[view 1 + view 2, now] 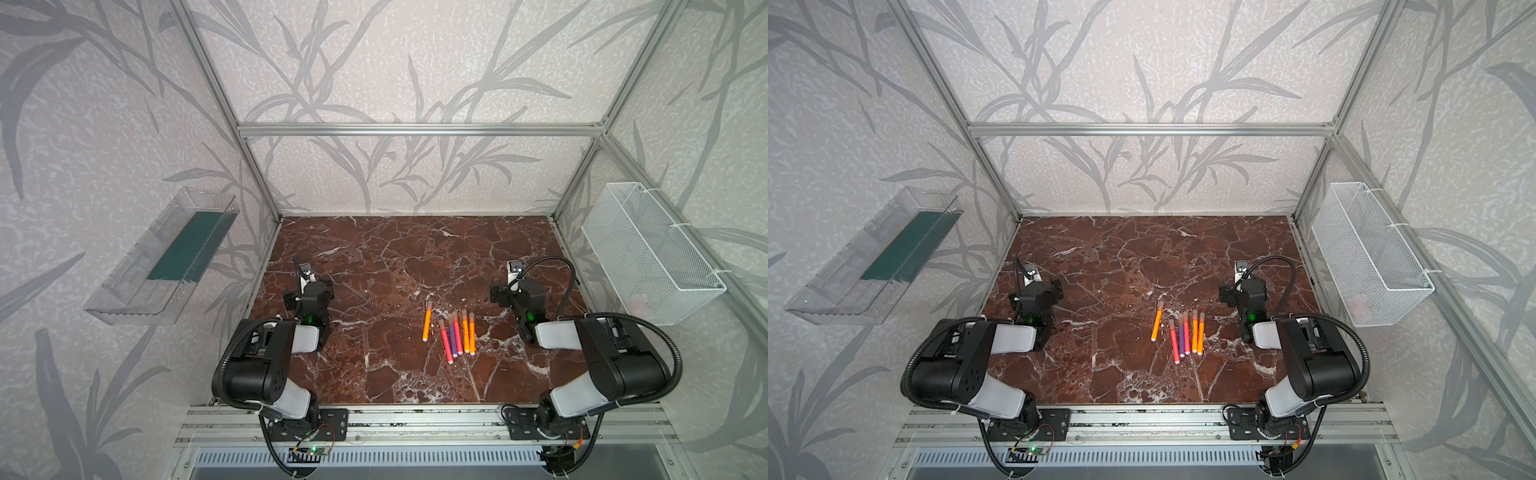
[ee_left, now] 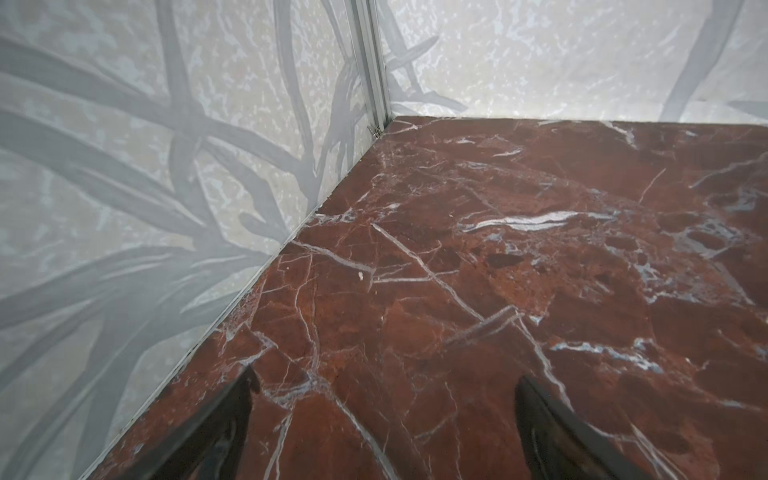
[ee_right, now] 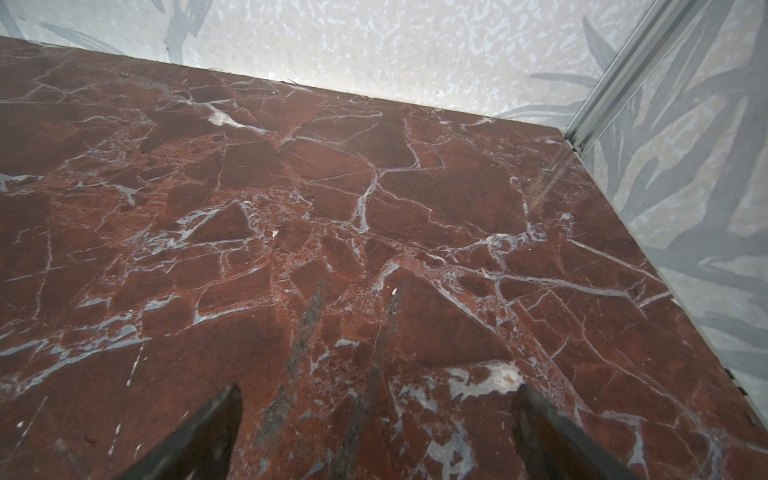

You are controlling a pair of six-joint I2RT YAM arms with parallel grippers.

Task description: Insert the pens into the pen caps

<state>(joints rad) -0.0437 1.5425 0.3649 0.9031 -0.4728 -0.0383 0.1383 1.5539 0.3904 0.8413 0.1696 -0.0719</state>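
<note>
The left arm (image 1: 257,365) and right arm (image 1: 619,361) share glossy black joint housings and pale grey-white links. A ribbed black cable (image 1: 678,361) loops along each. A green light (image 1: 309,319) glows at each wrist. Their jaws are dark, tapered blades.

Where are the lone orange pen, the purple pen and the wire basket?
lone orange pen (image 1: 427,325), in a top view, mid-barrel
purple pen (image 1: 454,340), in a top view, mid-barrel
wire basket (image 1: 623,249), in a top view, mesh side wall
</note>
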